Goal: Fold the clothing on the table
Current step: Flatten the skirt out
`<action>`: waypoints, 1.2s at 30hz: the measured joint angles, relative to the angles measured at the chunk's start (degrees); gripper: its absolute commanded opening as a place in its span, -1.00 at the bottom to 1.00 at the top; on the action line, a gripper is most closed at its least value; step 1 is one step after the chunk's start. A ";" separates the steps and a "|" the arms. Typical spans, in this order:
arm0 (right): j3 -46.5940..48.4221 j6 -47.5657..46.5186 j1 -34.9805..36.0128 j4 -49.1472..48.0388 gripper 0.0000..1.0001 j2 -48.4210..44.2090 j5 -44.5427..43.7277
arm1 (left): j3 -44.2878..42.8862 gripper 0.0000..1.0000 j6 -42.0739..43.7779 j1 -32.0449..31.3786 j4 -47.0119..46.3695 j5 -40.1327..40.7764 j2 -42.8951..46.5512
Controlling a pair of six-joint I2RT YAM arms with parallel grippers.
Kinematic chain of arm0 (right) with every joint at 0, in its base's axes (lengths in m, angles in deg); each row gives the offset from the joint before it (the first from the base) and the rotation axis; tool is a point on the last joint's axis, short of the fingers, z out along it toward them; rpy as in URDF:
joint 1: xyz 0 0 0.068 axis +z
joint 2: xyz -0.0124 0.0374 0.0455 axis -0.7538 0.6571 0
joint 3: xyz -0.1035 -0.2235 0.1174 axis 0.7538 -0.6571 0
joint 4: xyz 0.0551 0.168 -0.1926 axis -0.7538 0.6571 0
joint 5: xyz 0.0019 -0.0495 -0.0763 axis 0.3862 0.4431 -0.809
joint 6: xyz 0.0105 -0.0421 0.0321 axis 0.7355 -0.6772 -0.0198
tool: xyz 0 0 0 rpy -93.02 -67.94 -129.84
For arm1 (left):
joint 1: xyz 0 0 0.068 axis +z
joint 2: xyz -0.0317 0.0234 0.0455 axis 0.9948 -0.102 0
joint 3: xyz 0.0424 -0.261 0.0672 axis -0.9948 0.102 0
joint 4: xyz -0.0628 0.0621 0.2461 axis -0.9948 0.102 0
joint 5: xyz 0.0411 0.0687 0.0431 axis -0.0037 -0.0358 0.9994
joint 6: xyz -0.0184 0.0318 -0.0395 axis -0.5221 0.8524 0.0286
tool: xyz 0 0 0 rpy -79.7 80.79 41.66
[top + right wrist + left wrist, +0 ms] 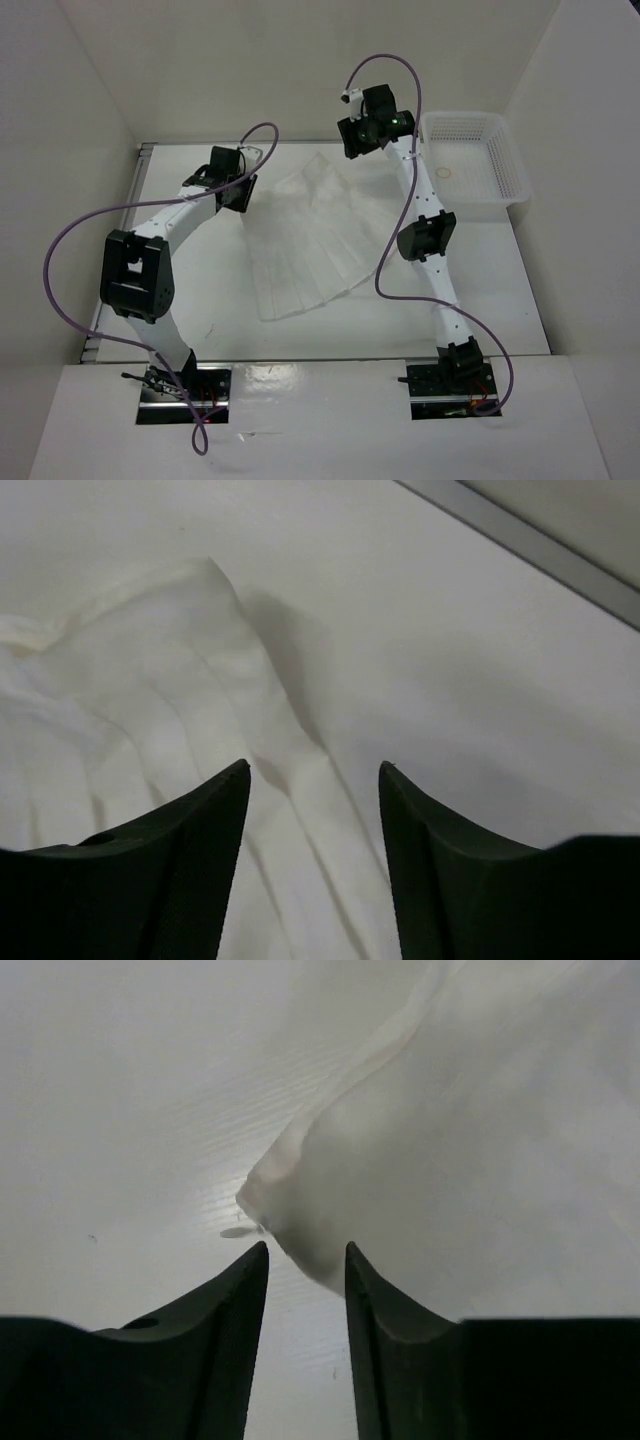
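Both finger pairs stand apart. I see the left gripper [305,1248] by the clothing [310,240] at its far-left corner, the right gripper [313,766] far-right.

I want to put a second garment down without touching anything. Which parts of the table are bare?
Bare: the near strip between the clothing's hem and the arm bases, and the table right of the right arm, nearer than the basket. Crowded: the far middle, where the left gripper and right gripper stand at the clothing.
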 measured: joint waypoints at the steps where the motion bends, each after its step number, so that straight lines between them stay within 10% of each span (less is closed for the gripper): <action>1: 0.00 0.72 0.00 -0.02 0.28 0.17 -2.38 | 0.00 0.03 -0.04 0.20 0.07 0.90 -0.72; 3: 0.00 1.97 -0.09 -0.20 0.31 0.28 -6.75 | -0.11 0.62 -0.31 0.70 0.09 2.34 -1.97; 6: 0.00 3.74 -0.11 -0.22 0.40 0.26 -11.85 | -0.42 0.98 -0.68 1.75 0.44 4.24 -2.49; 14: -9.31 3.82 1.29 2.40 0.61 -6.56 -8.94 | -2.56 1.00 -4.57 4.17 2.25 7.15 1.05; 23: -23.04 4.48 16.85 5.01 0.65 -15.56 -9.44 | 1.25 1.00 -10.99 13.77 8.59 0.74 25.24; 29: -70.97 6.47 27.12 -13.00 0.98 -48.11 -22.40 | 9.49 1.00 -10.95 13.64 9.88 -1.20 43.21; 36: -98.82 6.91 26.40 -30.12 0.98 -71.32 -32.04 | 14.86 1.00 -9.73 13.75 10.88 -1.62 42.60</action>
